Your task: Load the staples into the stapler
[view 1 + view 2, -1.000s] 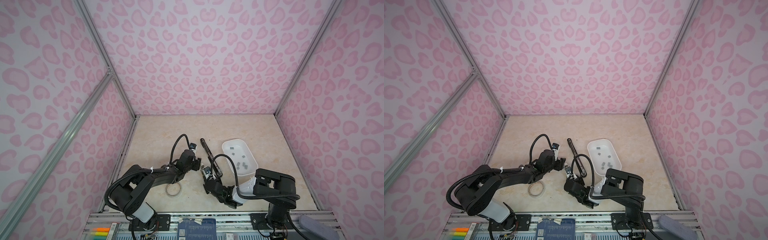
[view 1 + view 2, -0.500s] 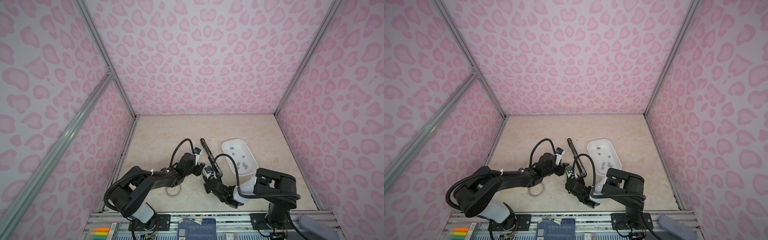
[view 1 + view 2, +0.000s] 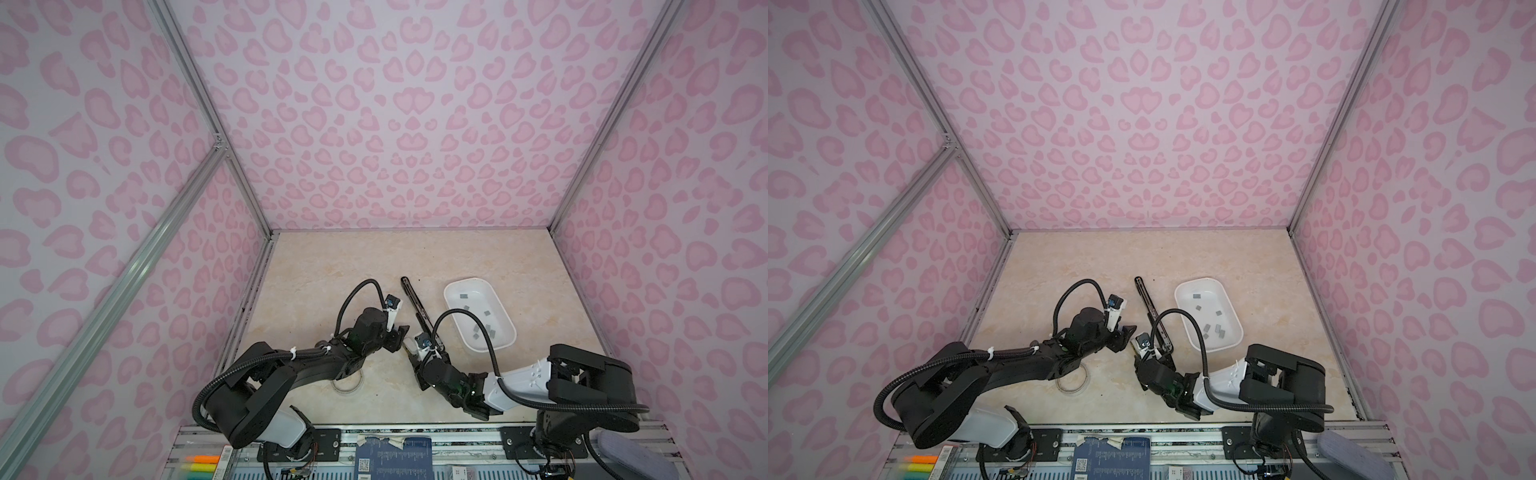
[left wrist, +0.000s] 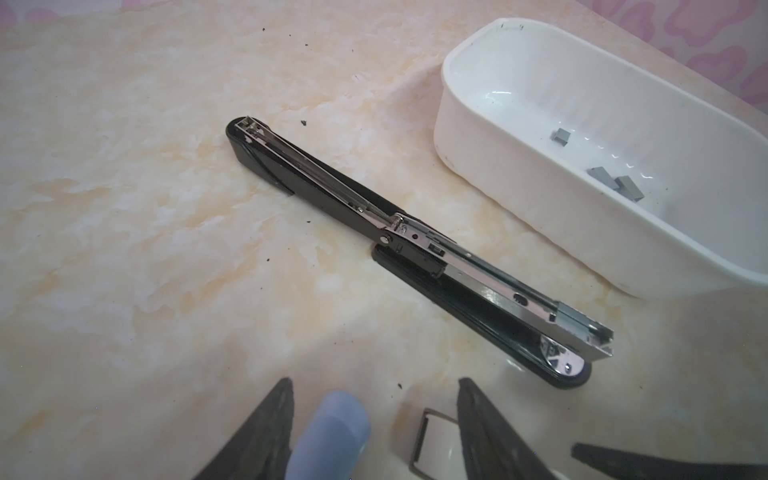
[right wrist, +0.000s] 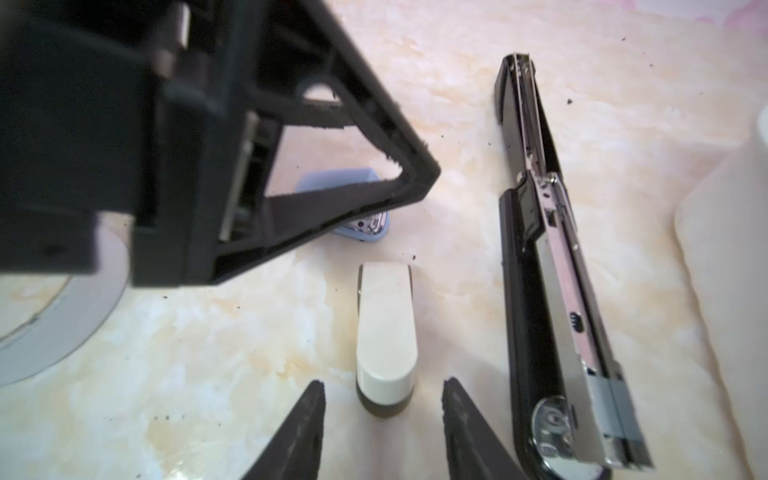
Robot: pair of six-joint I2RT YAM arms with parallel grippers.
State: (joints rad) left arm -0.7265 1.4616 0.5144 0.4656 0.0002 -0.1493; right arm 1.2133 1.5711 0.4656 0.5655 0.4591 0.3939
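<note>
Since the right end effector has released the white stapler, with the left end effector open, you hold nothing.

A white tray sits right of centre on the marbled table, and a clear tape roll lies lower, left of centre. Orange, yellow and green markers line the bottom-left edge.
</note>
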